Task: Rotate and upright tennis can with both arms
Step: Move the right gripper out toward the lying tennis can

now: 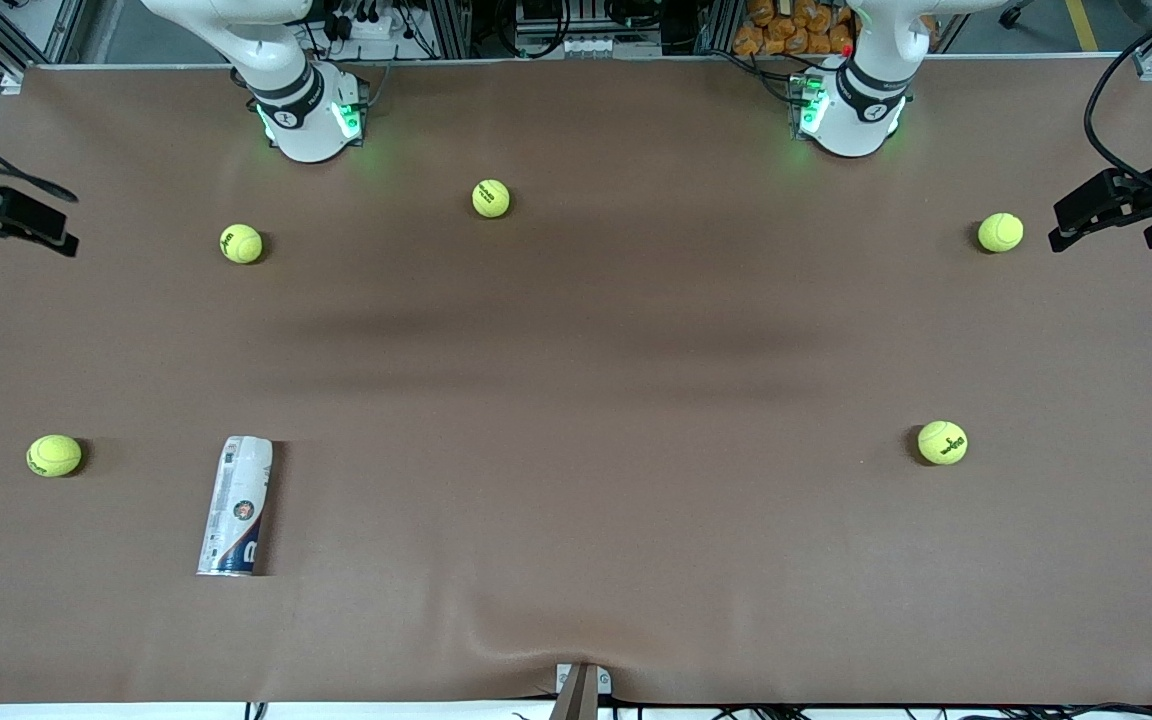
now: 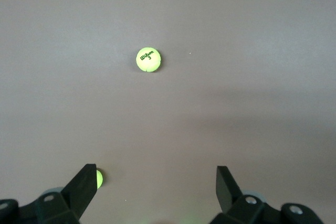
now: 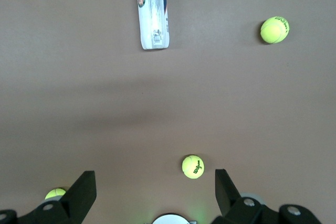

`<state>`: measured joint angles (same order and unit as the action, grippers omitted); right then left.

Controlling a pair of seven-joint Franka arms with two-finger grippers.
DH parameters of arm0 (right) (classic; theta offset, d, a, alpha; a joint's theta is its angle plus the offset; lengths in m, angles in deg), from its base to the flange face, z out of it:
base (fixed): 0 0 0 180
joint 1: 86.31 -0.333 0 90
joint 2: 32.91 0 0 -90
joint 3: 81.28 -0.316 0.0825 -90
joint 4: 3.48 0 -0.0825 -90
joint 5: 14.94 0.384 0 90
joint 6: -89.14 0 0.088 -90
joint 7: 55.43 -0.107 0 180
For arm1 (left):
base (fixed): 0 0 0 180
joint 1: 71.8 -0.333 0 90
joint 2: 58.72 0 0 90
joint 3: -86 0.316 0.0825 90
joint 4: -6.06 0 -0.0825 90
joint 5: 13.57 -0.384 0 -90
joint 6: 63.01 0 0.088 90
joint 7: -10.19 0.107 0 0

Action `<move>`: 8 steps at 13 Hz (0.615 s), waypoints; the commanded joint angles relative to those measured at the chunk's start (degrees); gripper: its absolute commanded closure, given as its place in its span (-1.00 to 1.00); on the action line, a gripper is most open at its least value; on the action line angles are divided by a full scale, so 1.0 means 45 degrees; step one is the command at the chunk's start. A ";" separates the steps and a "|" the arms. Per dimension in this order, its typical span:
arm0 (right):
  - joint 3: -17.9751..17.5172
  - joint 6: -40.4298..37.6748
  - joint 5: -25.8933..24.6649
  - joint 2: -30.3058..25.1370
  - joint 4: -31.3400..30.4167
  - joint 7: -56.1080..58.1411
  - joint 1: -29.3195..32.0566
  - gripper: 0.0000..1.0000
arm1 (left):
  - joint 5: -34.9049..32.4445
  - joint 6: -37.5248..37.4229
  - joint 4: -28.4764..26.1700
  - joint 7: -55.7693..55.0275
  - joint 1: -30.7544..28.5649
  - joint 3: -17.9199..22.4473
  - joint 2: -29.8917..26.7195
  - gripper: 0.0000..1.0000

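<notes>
**Q:** Lying flat or standing — how is the tennis can (image 1: 236,506) placed?

**A:** Flat on its side on the brown table (image 1: 596,400), toward the right arm's end and near the front camera's edge. Its long axis runs roughly from that edge toward the robots' bases, with the navy band at the nearer end.

**Q:** Where is it relative to the jaws?

**A:** Well apart from both. The right gripper (image 3: 155,192) hangs high over the table with its jaws spread wide and nothing between them; in the right wrist view the can (image 3: 153,9) lies far ahead of the fingertips, not between them. The left gripper (image 2: 157,182) is likewise up in the air, jaws wide apart and empty; the can does not appear in the left wrist view.

**Q:** What surrounds the can?

**A:** One tennis ball (image 1: 54,455) lies beside it, closer to the right arm's end. A second ball (image 1: 241,243) and a third (image 1: 491,198) lie farther from the front camera. Two more (image 1: 942,442) (image 1: 1000,232) sit toward the left arm's end.
</notes>
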<state>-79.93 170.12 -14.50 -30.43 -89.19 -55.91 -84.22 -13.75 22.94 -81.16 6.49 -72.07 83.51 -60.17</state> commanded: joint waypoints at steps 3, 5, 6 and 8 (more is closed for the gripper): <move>-0.0026 0.0150 0.0097 0.1824 0.0179 0.0049 -0.0384 -1.00 | 0.0079 -0.0192 0.0026 0.0022 -0.0114 -0.0071 -0.0148 -1.00; -0.0025 0.0520 0.0155 0.2626 0.0140 0.0146 -0.0308 -1.00 | 0.0079 -0.0192 0.0026 0.0003 -0.0114 -0.0071 -0.0148 -1.00; -0.0025 0.0695 0.0174 0.3056 0.0159 0.0166 -0.0366 -1.00 | 0.0079 -0.0192 0.0026 0.0003 -0.0114 -0.0071 -0.0148 -1.00; -0.0045 0.1958 0.0194 0.3935 0.0160 0.0185 -0.0484 -1.00 | 0.0079 -0.0192 0.0026 0.0022 -0.0134 -0.0071 -0.0148 -1.00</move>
<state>-80.12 175.59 -14.05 -15.91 -89.64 -55.85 -85.96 -13.75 22.78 -81.08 6.49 -72.11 83.51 -60.17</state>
